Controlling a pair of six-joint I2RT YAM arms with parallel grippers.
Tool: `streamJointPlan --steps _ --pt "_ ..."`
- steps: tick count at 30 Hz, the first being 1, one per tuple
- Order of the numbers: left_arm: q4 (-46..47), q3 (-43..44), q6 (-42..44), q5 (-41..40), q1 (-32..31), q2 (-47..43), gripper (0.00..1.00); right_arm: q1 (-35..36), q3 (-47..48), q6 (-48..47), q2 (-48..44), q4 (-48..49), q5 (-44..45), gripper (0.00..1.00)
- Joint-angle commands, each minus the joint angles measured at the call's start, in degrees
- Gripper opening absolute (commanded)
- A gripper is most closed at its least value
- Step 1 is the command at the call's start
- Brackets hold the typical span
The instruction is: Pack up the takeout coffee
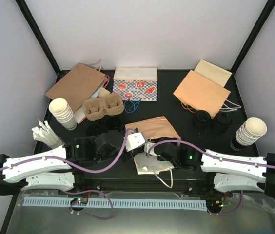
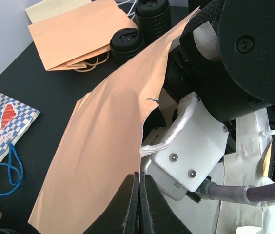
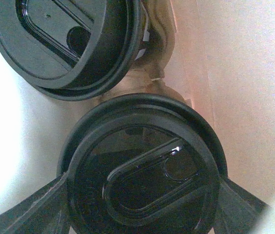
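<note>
One takeout coffee [image 3: 142, 165], a short cup under a black lid, sits between the fingers [image 3: 30, 212] of the right pincer [image 3: 142, 195]. The pincer clasps it from both sides, down inside the open brown bag [image 1: 154, 127] in the middle of the counter [image 1: 176, 109]. A second lidded cup [image 3: 64, 44] lies just beside it in the same bag, so two are inside.

Two more stand out on the counter to the right, one lidded cup [image 1: 202, 118] and its neighbour [image 1: 223, 118]. Both are near the orange-brown bag [image 1: 201, 92].

Left of the open bag are two dark round shapes [image 1: 112, 123], too dim to tell whether they are cups.

The left pincer [image 2: 138, 195] is closed tight, nipping the open bag's edge and holding it up.

Four bags lie flat at the back:
- a brown bag [image 1: 76, 83] at the left
- a patterned bag [image 1: 135, 84] with blue handles in the middle
- the orange-brown bag at the right
- a cream bag [image 1: 214, 72] partly under the orange-brown one

The white paper under the two pincers is the near side of the open bag.

One brown pulp carrier [image 1: 102, 108] rests between the brown and patterned bags.

There are two stacks of lidless cream cups, the left stack [image 1: 62, 113] and the right stack [image 1: 250, 131], well apart. A cluster of white wrapped sticks [image 1: 45, 134] lies just beside the left stack.
</note>
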Motion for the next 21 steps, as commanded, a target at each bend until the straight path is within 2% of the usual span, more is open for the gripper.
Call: streamJointPlan --steps 1,21 --pt "4.1 0.3 -1.5 1.5 0.2 -1.3 0.02 -0.5 0.9 1.4 -0.6 1.1 0.6 0.53" --pt "5.7 0.7 -2.8 6.8 1.8 -1.9 0.01 -0.4 2.0 5.5 -2.0 -4.1 1.2 0.52"
